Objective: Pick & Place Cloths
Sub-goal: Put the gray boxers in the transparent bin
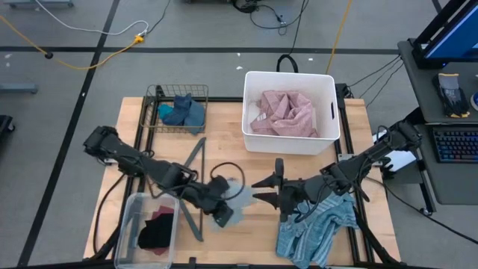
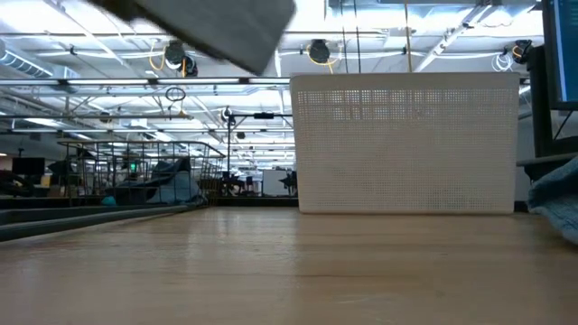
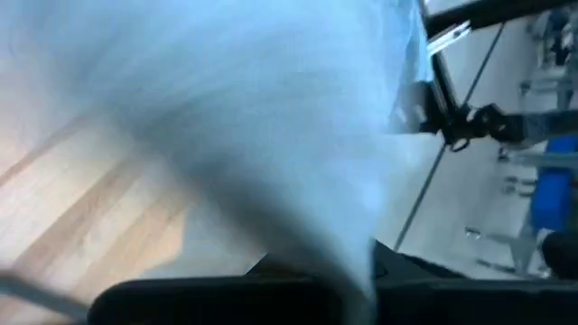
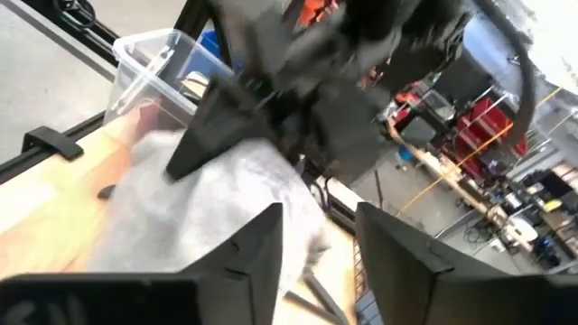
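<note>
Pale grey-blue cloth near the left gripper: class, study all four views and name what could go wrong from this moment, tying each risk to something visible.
1. The left gripper is shut on the pale grey-blue cloth right beside the grey hanger; lifting might snag or drag it.
2. The right gripper, fingers apart, sits close to that cloth, so the two arms could collide.
3. The blue striped cloth lies under the right arm at the table's edge and may get swept off.
</note>
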Available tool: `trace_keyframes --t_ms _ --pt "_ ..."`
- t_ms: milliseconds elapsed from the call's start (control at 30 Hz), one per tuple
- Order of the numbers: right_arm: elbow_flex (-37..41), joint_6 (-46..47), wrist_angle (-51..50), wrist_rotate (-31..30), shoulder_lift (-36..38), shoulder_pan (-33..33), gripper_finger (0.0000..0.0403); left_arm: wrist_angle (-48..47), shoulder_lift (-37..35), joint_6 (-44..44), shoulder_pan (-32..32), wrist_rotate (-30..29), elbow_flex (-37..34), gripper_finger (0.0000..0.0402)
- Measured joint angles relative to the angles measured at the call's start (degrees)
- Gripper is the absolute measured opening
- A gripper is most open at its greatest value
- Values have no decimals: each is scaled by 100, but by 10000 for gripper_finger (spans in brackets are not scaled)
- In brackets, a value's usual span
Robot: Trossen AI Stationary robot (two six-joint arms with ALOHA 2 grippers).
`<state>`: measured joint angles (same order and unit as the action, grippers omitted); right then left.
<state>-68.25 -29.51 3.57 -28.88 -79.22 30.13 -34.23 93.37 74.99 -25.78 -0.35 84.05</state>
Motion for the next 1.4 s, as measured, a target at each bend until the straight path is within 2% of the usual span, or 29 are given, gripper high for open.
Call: trace_keyframes --t_ms 133,367,467,567,733,967,1133,1400 --pt "0 181 -132 -121 0 0 168 -432 -478 396 -231 -529 0 1" --pt "0 187 -213 -762 0 -7 198 -612 -1363 922 -844 -1896 7 1" --pt "0 187 -212 -879 0 -4 201 -869 -1625 1269 -1168 -2056 7 0" --pt "0 187 -212 -879 0 -4 200 -1414 -1855 1895 -1464 -1897 7 0" --pt "0 187 -214 -879 0 -4 198 -2397 -2155 3116 -1880 -1213 7 0" --pt "0 591 -214 -879 0 -12 197 -3040 -2524 4327 -2366 -158 4 0" --pt "0 782 -214 -881 0 -13 197 -3628 -2526 5287 -2669 528 4 0" --pt "0 786 -213 -881 0 -13 196 -3344 -1995 5636 -2857 770 4 0"
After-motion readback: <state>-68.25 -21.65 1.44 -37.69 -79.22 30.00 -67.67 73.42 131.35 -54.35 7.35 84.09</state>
